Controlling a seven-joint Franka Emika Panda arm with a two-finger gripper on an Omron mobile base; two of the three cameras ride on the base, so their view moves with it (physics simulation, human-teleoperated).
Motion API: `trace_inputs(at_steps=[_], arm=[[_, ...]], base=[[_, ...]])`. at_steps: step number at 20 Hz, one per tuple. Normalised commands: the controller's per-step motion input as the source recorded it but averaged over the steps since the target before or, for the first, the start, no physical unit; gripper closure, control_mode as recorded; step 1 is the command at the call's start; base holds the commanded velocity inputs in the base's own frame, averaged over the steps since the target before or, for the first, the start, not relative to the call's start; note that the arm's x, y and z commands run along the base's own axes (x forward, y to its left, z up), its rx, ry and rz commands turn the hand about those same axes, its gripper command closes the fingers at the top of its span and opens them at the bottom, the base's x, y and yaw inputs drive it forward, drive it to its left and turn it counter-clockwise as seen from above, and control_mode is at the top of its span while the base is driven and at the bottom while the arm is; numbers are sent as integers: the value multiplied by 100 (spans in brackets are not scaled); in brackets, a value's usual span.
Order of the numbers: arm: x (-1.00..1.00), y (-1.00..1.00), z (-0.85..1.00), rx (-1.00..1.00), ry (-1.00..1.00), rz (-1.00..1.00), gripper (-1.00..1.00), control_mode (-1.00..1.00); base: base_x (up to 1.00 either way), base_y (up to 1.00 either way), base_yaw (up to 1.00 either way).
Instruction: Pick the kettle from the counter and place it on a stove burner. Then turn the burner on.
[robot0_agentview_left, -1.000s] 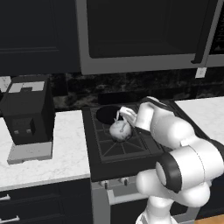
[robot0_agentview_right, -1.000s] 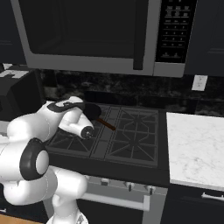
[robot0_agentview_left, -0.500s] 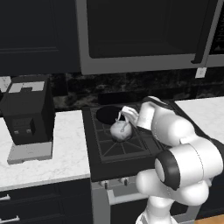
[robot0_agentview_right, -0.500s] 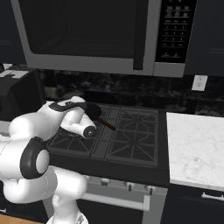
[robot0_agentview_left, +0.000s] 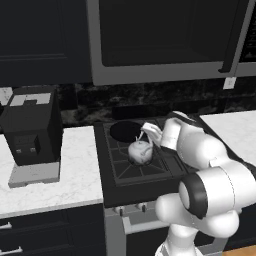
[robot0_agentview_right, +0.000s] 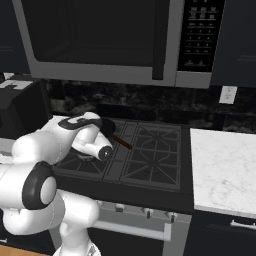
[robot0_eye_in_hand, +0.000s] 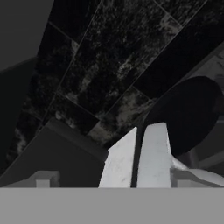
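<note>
the kettle sits over the front-left stove burner, off the counter. the pincer is open around its wire handle. remaining, by judgement: turn the burner on.

From behind the arm on its right side, I see my white arm bent low over the left half of a black stove, its wrist covering the front left burner. Just past the wrist, a brown pan handle pokes out towards the centre of the stove. The two right burners are bare. A white marble bench lies to the right of the stove. A microwave hangs above, and a coffee machine stands at the far left.
</note>
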Motion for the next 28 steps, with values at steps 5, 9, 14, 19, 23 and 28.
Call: trace_inputs(at_steps=[5,9,14,19,23,28], arm=[[-6,-4,0,-1,0,0,-100,-100],[0,-8,0,-10,4,0,-100,-100],[0,-13,-8,-15,6,0,-100,-100],[0,-12,-21,-16,11,0,-100,-100],[-6,-24,19,-8,10,0,-100,-100],[-38,-34,75,-5,0,0,-100,-100]], base=[[0,0,0],[0,0,0],[0,0,0],[0,0,0],[0,0,0],[0,0,0]])
